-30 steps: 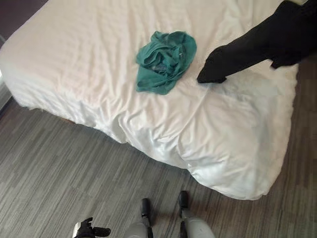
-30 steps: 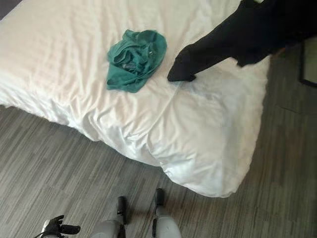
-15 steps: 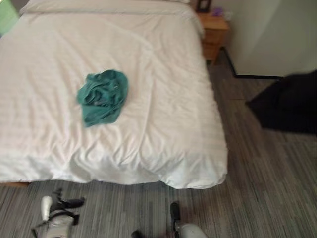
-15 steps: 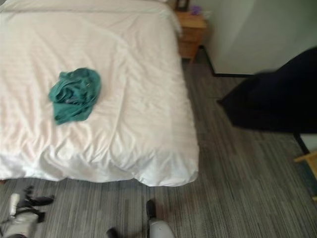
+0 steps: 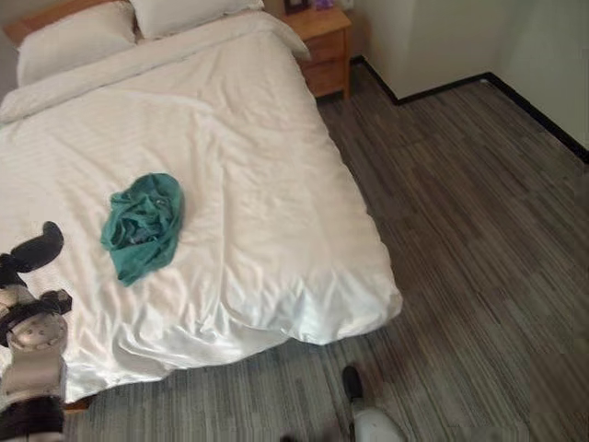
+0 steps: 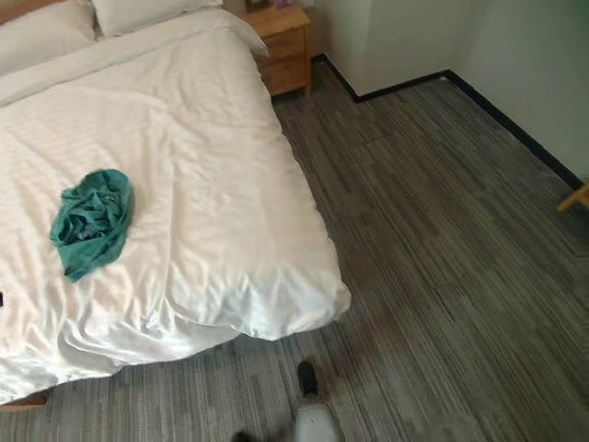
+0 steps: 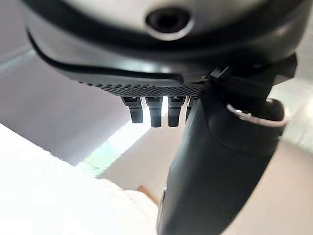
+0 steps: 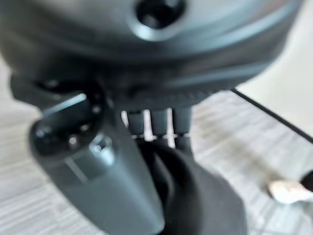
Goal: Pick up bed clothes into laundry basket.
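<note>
While its right hand [image 8: 146, 161] grips a black garment [image 8: 205, 196] over the wood-look floor [image 8: 254, 137], thumb and fingers curled round the cloth, the robot's left hand [image 5: 32, 253] hangs empty with fingers relaxed at the white bed [image 5: 258, 138]. A crumpled teal garment [image 5: 143, 226] lies on the duvet just to that hand's right, making the left arm the nearer one. Only the wrist camera reveals the black cloth; the head cameras show the bed, nightstand [image 5: 322, 37] and pillows [image 5: 74, 37].

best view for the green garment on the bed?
Left eye view: the green garment lies whole and unblocked on the bed. The right eye view shows it too, nearer the frame edge. The wrist views look along each hand.
</note>
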### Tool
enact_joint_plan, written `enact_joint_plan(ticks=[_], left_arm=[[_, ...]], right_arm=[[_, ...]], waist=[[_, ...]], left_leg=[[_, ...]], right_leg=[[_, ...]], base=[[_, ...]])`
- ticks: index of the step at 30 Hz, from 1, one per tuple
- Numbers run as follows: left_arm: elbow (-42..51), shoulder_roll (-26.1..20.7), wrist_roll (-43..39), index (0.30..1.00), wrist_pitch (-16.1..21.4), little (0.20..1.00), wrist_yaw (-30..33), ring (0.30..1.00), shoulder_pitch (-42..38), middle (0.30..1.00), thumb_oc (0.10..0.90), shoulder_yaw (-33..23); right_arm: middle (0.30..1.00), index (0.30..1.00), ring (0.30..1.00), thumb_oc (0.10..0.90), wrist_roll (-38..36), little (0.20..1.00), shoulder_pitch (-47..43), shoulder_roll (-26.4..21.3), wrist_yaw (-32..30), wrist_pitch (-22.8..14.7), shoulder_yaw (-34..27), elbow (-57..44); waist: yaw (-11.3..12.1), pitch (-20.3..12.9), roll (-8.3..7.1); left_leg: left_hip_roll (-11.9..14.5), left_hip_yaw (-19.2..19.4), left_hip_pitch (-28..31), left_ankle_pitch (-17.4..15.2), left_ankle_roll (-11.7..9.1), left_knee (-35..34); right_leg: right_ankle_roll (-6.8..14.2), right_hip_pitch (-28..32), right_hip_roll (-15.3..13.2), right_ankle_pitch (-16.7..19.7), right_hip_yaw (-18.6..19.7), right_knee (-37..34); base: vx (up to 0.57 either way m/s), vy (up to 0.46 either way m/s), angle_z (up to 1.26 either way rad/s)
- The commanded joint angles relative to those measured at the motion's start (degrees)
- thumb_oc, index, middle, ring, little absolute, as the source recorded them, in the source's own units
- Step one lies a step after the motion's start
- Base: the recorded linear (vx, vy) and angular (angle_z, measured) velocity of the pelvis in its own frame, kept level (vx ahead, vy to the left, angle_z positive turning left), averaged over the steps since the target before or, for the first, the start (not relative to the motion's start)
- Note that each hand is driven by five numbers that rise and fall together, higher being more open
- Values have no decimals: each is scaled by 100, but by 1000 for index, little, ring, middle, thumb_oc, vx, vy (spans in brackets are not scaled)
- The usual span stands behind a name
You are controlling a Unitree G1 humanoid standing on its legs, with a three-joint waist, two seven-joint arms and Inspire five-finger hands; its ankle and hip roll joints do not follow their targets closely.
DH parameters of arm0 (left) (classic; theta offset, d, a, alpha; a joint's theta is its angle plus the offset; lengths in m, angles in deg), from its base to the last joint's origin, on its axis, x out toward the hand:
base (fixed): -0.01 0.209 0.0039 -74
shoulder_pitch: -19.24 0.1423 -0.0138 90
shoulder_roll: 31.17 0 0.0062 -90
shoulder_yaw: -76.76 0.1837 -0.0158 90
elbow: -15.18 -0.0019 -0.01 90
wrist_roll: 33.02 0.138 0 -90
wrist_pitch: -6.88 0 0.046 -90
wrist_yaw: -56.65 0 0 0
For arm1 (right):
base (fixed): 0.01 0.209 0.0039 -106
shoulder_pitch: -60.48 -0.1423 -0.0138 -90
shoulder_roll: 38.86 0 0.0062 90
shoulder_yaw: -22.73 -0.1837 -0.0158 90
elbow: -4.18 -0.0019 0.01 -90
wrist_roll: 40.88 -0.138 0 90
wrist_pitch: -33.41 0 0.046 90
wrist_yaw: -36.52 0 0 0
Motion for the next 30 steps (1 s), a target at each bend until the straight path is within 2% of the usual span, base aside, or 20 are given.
enact_joint_plan(ticks=[1,3,4,5,7,8,11,13,20,24,26,30], left_arm=[[-270,-866,417,900,-166,900,520,900,-733,900,800,119],[-365,-967,562,900,-140,900,489,900,-1034,900,800,336],[-316,-881,755,900,-256,900,373,900,-1348,900,800,676],[-329,-886,762,900,-264,900,377,900,-1393,900,800,720],[-665,-768,853,900,-259,900,233,900,-1846,900,800,1255],[-957,-785,964,900,-324,900,154,900,-2363,900,800,1730],[-1415,-780,1161,900,-422,900,86,900,-3025,900,800,2361],[-2206,-839,1319,900,-505,900,69,900,-3592,900,800,2921],[-4040,-973,1976,900,-790,900,-107,900,-5092,900,800,4454],[-4349,-1038,2231,900,-891,900,-120,900,-5475,900,800,4825],[-4422,-782,2575,900,-1155,900,-99,900,-5981,900,800,5184],[-4684,-758,2698,900,-1218,900,-205,900,-6121,900,800,5320]], right_arm=[[300,300,300,400,-514,300,287,-279,-315,-247,340,-130],[300,300,300,400,-557,300,272,-138,-282,-273,357,-77],[300,300,300,400,-587,300,370,135,-191,-300,571,-102],[300,300,300,400,-589,300,380,154,-193,-300,554,-106],[300,300,300,400,-538,300,300,337,-142,-311,881,-128],[300,300,300,400,-485,300,200,390,-140,-342,1126,-222],[300,300,300,400,-363,300,121,551,-165,-376,1476,-354],[300,300,300,400,-356,300,63,551,-181,-446,1642,-422],[300,300,300,400,-418,300,152,698,-317,-610,1832,-302],[300,300,300,400,-440,300,150,824,-317,-641,1935,-174],[300,300,300,400,-355,300,-212,931,-326,-644,2291,-135],[300,300,300,400,-305,300,-281,837,-273,-637,2323,-52]], waist=[[8,-203,-465],[6,-201,-442],[-124,-259,-356],[-104,-253,-361],[-224,-344,-344],[-344,-376,-338],[-389,-375,-399],[-460,-402,-453],[-581,-518,-512],[-564,-549,-544],[-405,-562,-559],[-362,-543,-621]], left_leg=[[-521,-1036,-647,415,-314,-460],[-521,-1111,-571,425,-304,-654],[-454,-1025,-388,444,-292,-1018],[-447,-1027,-379,442,-296,-1023],[-442,-980,-281,391,-294,-1059],[-457,-904,-246,387,-313,-1059],[-493,-801,-287,356,-302,-1059],[-503,-699,-328,329,-300,-1059],[-539,-525,-513,297,-263,-1059],[-551,-486,-620,294,-242,-1059],[-561,-564,-715,295,-213,-1059],[-581,-580,-763,291,-192,-1059]], right_leg=[[623,1441,-590,-604,745,-1057],[644,1426,-562,-634,807,-1051],[632,1425,-500,-628,829,-1046],[629,1433,-493,-627,826,-1047],[631,1394,-491,-582,800,-1046],[659,1347,-509,-542,793,-1050],[722,1237,-545,-456,847,-1064],[796,1144,-583,-377,887,-1064],[1001,812,-696,-209,928,-1064],[1048,679,-726,-161,928,-1064],[1062,600,-763,-169,845,-1064],[1086,544,-794,-158,817,-1064]], base=[[153,53,-72],[67,31,-33],[79,36,-17],[90,29,-18],[91,46,12],[115,66,34],[64,35,-3],[61,29,-31],[60,60,-32],[35,47,-13],[41,24,-3],[30,22,8]])
